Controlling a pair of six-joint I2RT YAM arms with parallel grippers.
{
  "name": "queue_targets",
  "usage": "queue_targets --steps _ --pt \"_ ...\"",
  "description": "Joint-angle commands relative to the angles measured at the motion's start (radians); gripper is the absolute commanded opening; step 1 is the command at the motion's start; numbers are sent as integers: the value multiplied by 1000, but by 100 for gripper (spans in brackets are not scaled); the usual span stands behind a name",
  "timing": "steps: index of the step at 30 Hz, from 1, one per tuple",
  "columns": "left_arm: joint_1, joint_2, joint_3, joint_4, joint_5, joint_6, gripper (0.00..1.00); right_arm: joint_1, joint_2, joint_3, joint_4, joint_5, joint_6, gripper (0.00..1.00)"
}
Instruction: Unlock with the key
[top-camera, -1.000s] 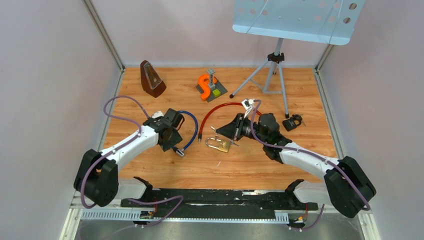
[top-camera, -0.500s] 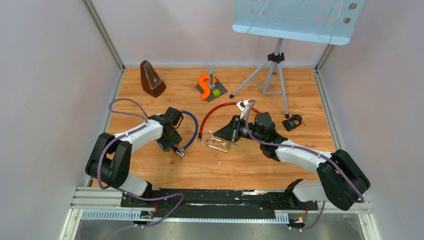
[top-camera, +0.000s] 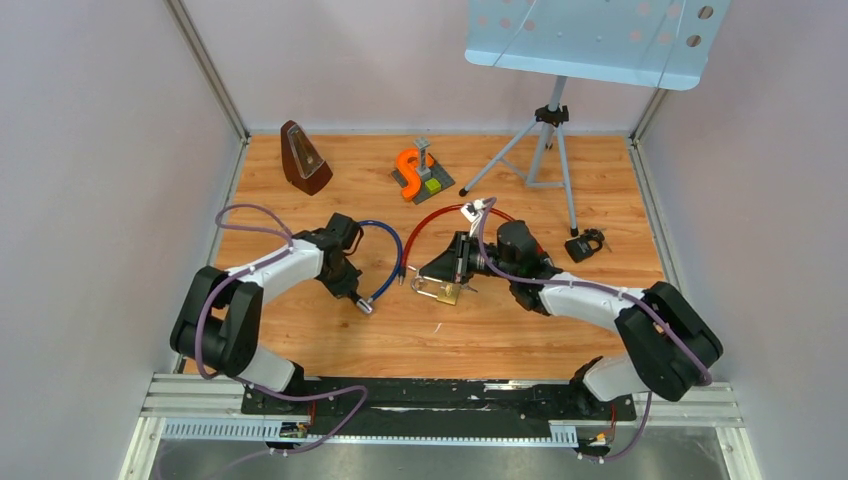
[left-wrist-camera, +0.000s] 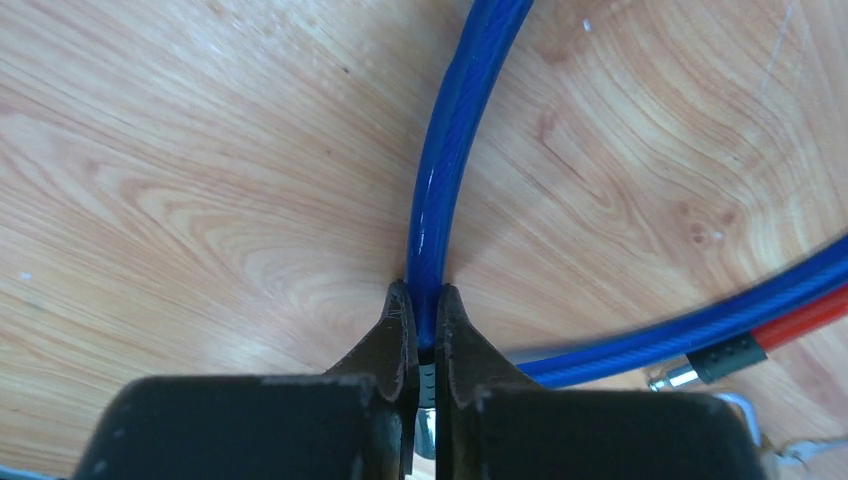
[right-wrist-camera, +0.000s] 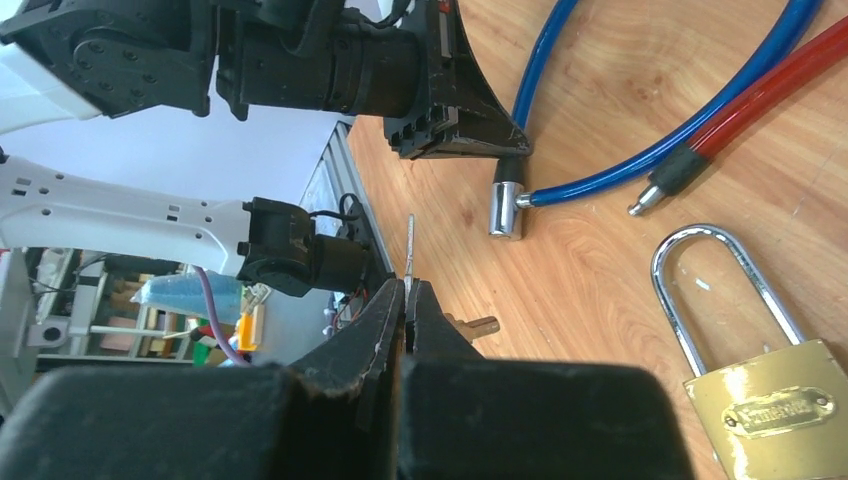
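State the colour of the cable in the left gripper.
Blue cable, clamped by the left gripper; clearest in left wrist view.

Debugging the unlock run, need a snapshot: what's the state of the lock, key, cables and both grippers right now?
brass padlock: shackle shut, lying flat on the table.
key: pinched in the right gripper, clear of the padlock.
blue cable: clamped by the left gripper, loop closed.
red cable: loose on the table, ungripped.
left gripper: shut on blue cable.
right gripper: shut on key.
music stand: upright.
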Motion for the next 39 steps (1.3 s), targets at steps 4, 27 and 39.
queue_targets --steps 4,27,39 --pt "-2 -132 -58 79 173 -244 0 6 118 52 96 -113 119 0" --pt "-3 -328 -130 243 291 -423 0 -54 290 65 194 -324 274 0" --pt "-2 -366 -177 339 327 -532 0 -55 273 53 165 -284 286 0"
